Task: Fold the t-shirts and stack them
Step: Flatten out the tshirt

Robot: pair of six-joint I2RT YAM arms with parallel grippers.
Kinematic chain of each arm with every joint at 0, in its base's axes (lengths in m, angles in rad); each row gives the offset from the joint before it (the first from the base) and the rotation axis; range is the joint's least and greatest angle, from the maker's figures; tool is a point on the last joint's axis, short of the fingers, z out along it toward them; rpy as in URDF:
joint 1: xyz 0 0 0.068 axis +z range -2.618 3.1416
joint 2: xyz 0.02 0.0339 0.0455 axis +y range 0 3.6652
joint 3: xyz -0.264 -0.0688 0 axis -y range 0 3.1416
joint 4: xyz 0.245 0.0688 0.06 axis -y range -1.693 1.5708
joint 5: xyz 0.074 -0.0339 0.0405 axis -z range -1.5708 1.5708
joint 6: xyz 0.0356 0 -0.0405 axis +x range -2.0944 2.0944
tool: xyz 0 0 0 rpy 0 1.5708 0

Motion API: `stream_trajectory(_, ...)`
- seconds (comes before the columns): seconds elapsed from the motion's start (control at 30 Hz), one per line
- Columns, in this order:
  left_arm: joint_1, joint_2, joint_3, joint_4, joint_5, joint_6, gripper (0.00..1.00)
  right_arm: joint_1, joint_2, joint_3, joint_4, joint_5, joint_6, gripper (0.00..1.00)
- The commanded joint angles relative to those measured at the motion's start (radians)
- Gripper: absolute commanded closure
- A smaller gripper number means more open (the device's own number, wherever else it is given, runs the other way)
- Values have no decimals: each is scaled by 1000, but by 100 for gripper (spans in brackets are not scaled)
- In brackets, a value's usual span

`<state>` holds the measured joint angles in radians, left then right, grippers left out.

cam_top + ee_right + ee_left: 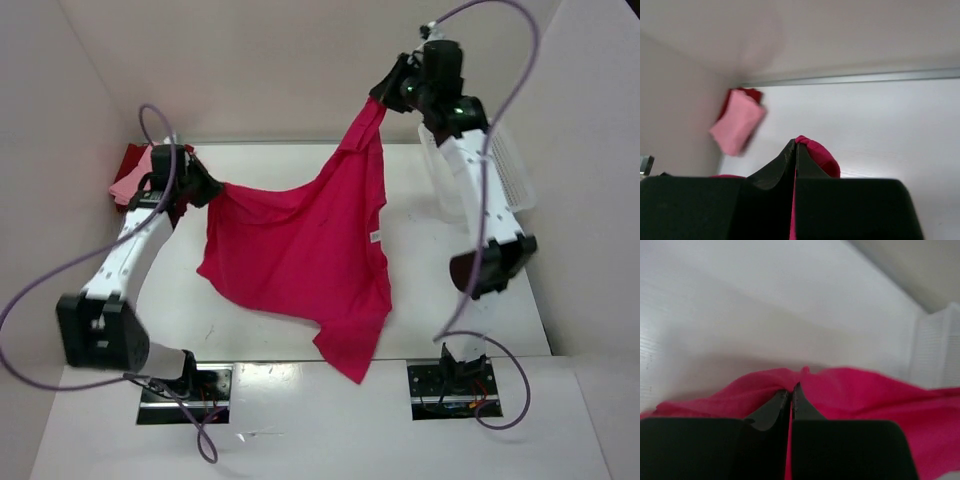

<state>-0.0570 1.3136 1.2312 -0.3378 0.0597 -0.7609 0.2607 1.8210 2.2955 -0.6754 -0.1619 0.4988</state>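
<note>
Top external view: the magenta shirt [300, 250] hangs spread over the table [250, 335], the left tool [212, 190] clamped on one corner low, the right tool [382, 97] clamped on another, higher up. A folded light pink shirt [124, 185] lies on the dark red shirt [137, 157] in the far left corner; a white basket [512, 175] stands at right.

The left fingers [771, 412] pinch a fold of the magenta-pink shirt [865, 390] above a white surface [740, 315].

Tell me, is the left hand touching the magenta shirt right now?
Touching. The left wrist view shows the left hand shut, with a fold of the magenta shirt pinched at its tips.
</note>
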Motion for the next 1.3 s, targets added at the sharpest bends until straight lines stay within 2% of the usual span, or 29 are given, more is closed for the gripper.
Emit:
stream_trajectory(0.0, 57, 215, 0, 154, 78, -19, 99, -47, 212, 123, 14, 1, -43, 100)
stream_trajectory(0.03, 68, 277, 84, 154, 78, -8, 99, -60, 365, 184, -9, -22, -43, 100)
stream_trajectory(0.07, 78, 336, 140, 140, 78, -8, 99, -72, 442, 349, -42, -22, -23, 100)
stream_trajectory(0.13, 88, 482, 242, 113, 65, 17, 99, -96, 504, 355, -41, -12, 13, 98)
stream_trajectory(0.17, 88, 522, 354, 94, 55, 17, 99, -97, 533, 370, -41, -2, 23, 92)
stream_trajectory(0.2, 97, 580, 393, 94, 55, 26, 91, -107, 544, 383, -41, -2, 33, 76)
stream_trajectory(0.27, 97, 634, 463, 62, 81, 50, 66, -118, 529, 383, -41, -2, 34, 60)
stream_trajectory(0.3, 106, 635, 502, 50, 81, 51, 54, -118, 515, 383, -41, 8, 34, 48)
stream_trajectory(0.33, 120, 635, 502, 49, 81, 63, 15, -118, 500, 369, -50, 9, 23, 44)
stream_trajectory(0.37, 131, 609, 482, 49, 98, 63, 0, -118, 463, 357, -59, 9, 23, 40)
stream_trajectory(0.4, 155, 592, 428, 62, 107, 63, 0, -118, 442, 345, -84, -1, 23, 38)
stream_trajectory(0.47, 180, 506, 335, 98, 138, 63, 0, -103, 344, 227, -95, -1, 23, 31)
stream_trajectory(0.5, 180, 468, 283, 117, 138, 63, 0, -74, 293, 147, -78, -1, 23, 31)
stream_trajectory(0.53, 180, 384, 161, 126, 129, 74, 0, -57, 232, -86, -40, 21, 35, 32)
stream_trajectory(0.57, 180, 337, 96, 143, 129, 74, 0, -35, 80, -229, 18, 21, 52, 38)
stream_trajectory(0.6, 180, 293, 30, 154, 129, 74, 7, 4, 1, -509, 148, 31, 75, 46)
stream_trajectory(0.63, 180, 206, -34, 154, 129, 60, 16, 23, -65, -625, 199, 32, 127, 58)
stream_trajectory(0.67, 180, 167, -146, 154, 138, 49, 29, 41, -174, -718, 230, 32, 144, 62)
stream_trajectory(0.7, 180, 135, -189, 129, 138, 49, 51, 82, -211, -848, 243, 32, 144, 67)
stream_trajectory(0.73, 180, 77, -225, 106, 138, 49, 57, 101, -239, -893, 228, 47, 153, 73)
stream_trajectory(0.77, 180, 52, -263, 71, 197, 49, 59, 120, -268, -934, 214, 47, 162, 74)
stream_trajectory(0.83, 126, -40, -379, 57, 273, 19, 59, 161, -360, -1085, 239, 10, 179, 74)
stream_trajectory(0.97, -32, -224, -628, 83, 480, -186, 58, 238, -515, -1365, 341, -116, 364, 76)
stream_trajectory(1.0, -46, -300, -674, 74, 480, -201, 56, 259, -566, -1395, 353, -116, 391, 78)
stream_trajectory(1.07, -46, -382, -727, -39, 428, -148, 56, 295, -600, -1427, 303, -71, 414, 79)
stream_trajectory(1.1, -46, -423, -707, -99, 293, -137, 54, 295, -614, -1427, 271, -26, 414, 79)
stream_trajectory(1.17, -46, -433, -640, -145, 263, -137, 53, 295, -670, -1438, 197, 27, 414, 81)
stream_trajectory(1.2, -37, -404, -615, -174, 177, -174, 47, 295, -715, -1456, 188, 54, 425, 81)
stream_trajectory(1.27, -27, -343, -590, -158, 135, -215, 47, 295, -752, -1514, 188, 55, 464, 71)
